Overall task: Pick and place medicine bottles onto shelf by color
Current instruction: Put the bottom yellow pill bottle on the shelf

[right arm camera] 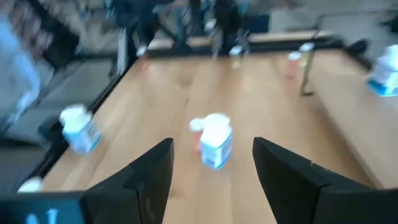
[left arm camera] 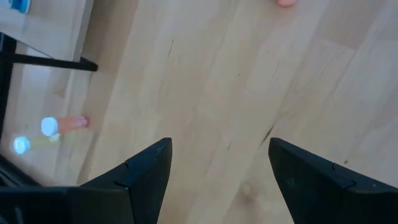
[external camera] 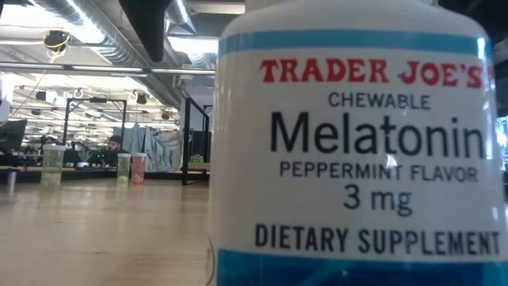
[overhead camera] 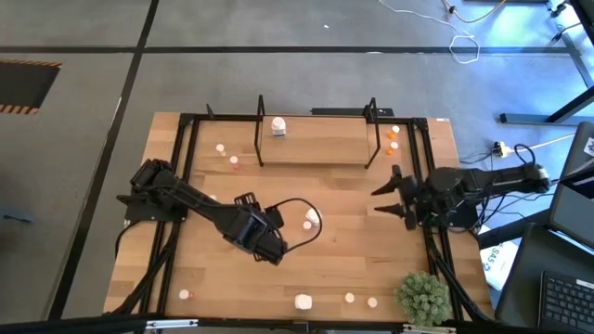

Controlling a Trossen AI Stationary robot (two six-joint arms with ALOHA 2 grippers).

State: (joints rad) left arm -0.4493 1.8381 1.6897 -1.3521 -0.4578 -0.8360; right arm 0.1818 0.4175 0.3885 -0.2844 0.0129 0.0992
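Left end effector (overhead camera: 271,249) hovers over mid-surface, fingers spread, holding nothing; bare wood shows between them. White bottle (overhead camera: 311,219) stands just right of it, a small pink bottle touching. Shelf (overhead camera: 316,148) sits along the far edge, one white bottle (overhead camera: 278,126) on it. Right end effector (overhead camera: 385,199) moves near the right rail, fingers apart, empty. Other bottles lie scattered on the surface (overhead camera: 353,250).
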